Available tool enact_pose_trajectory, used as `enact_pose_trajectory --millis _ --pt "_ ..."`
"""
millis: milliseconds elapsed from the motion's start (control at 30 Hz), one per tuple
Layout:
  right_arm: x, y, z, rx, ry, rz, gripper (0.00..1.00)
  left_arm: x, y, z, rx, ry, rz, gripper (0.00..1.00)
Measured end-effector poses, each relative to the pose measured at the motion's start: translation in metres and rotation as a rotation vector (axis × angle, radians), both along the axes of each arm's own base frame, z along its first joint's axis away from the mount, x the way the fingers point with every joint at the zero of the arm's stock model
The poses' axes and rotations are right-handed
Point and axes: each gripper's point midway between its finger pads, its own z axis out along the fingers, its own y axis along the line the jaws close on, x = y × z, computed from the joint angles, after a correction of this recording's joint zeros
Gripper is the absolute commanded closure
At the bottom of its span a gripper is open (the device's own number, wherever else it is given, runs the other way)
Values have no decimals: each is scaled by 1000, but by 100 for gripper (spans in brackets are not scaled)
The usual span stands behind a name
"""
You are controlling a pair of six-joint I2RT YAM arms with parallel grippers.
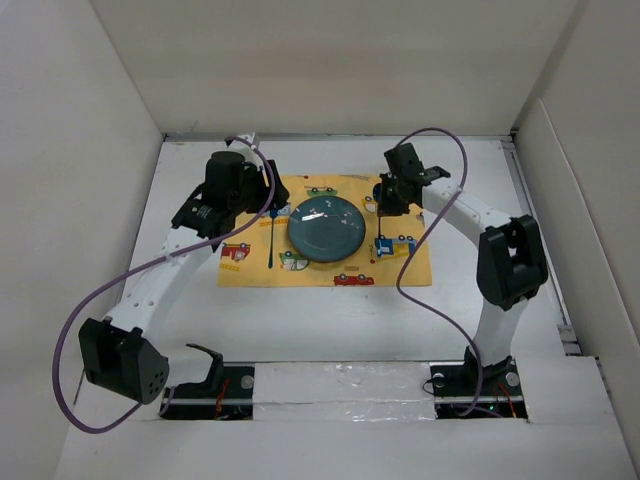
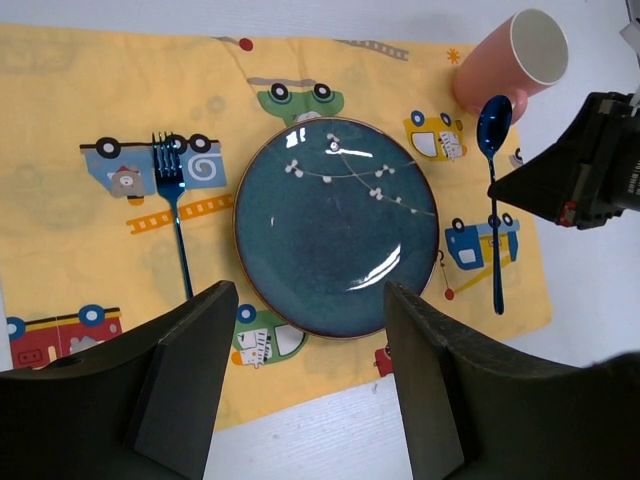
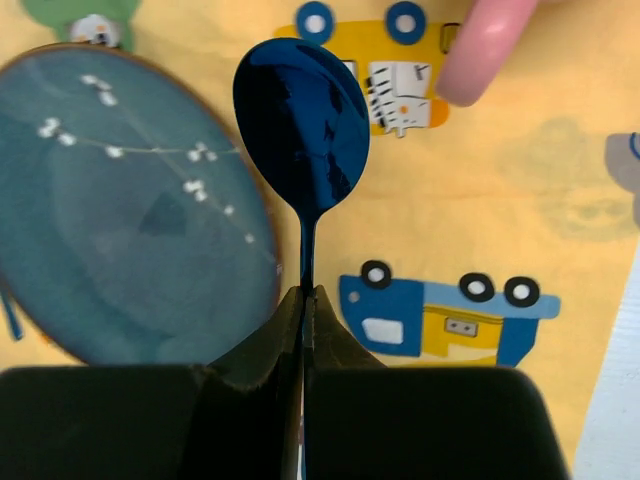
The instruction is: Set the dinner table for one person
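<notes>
**Spoon lines up right of the plate**

The right gripper [image 3: 303, 300] has its 2 fingers pinched shut on the handle of the blue spoon [image 3: 302, 140]. The spoon sits just right of the plate [image 2: 335, 225], its long axis parallel to the fork [image 2: 175, 200] and its bowl toward the pink cup [image 2: 510, 60]. All of this is on the yellow mat [image 2: 80, 100] in the middle of the dinner table [image 1: 330, 320]. The left gripper [image 2: 310, 295] hangs wide open and empty over the plate's near rim. Letting go looks like the right arm's job.

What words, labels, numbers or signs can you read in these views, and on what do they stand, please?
None can be read.
Yellow mat: only cartoon cars; the scribbles on their side panels are not legible letters.
Blue plate: white dots and lines, no letters.
Right wrist housing: pale marks at the picture's edge, too blurred to read.
</notes>
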Motion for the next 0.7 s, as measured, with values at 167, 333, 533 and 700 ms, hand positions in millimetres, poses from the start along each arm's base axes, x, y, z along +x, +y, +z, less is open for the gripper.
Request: enact_pose_trajectory --millis 167,333,533,700 --pt "2 -10 -26 -42 42 -24 100 -3 1 -10 3 20 3 42" --pt "3 -11 -48 -63 80 -23 100 -4 1 -12 3 23 3 42" --pt "2 -13 -63 -79 108 -24 100 -4 1 -12 1 23 4 42" --pt "3 -18 -74 -97 125 -34 100 -4 1 -11 0 20 4 42"
